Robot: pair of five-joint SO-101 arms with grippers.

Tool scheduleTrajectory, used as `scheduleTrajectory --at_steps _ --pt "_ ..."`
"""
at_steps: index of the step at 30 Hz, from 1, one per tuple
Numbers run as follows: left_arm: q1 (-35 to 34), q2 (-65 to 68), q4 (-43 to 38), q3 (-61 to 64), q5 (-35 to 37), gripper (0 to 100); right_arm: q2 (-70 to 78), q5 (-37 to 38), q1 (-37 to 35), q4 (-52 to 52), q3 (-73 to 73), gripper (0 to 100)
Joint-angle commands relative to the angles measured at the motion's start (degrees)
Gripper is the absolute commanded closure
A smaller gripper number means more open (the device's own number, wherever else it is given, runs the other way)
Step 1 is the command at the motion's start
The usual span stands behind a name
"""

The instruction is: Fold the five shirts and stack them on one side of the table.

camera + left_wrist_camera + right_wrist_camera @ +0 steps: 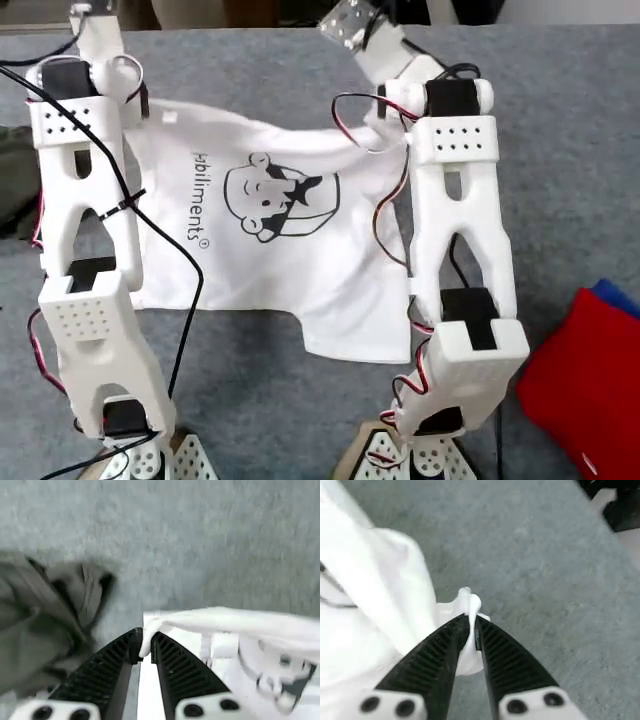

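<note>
High view: white shirt (pixel 290 260) lying spread, print up, on grey tabletop (pixel 560 120) between both arms. Red cloth (pixel 585 380) lying off to right, olive garment (pixel 12 180) lying at left edge.

Left wrist view: left jaws clamping shirt edge, near olive garment.

Right wrist view: right jaws pinching bunched shirt fabric.

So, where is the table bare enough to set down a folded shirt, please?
Bare table lies outside the right arm, beyond the red cloth, and between the arm bases, short of the white shirt. Crowded: the middle, where the left gripper and right gripper pinch it, and the olive garment at the left edge.
</note>
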Motion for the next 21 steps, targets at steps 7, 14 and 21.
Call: scheduleTrajectory --at_steps 7,14,21 --pt "1.1 -1.2 11.3 1.2 -3.5 98 -14.8 4.1 -1.4 2.2 10.8 99.4" --pt "-0.7 -0.7 4.5 2.9 2.8 98 -26.7 2.3 0.8 -22.3 28.6 99.4" --pt "-2.4 -1.2 -6.7 2.6 17.2 98 -24.1 -3.2 2.1 -48.6 29.1 99.4"
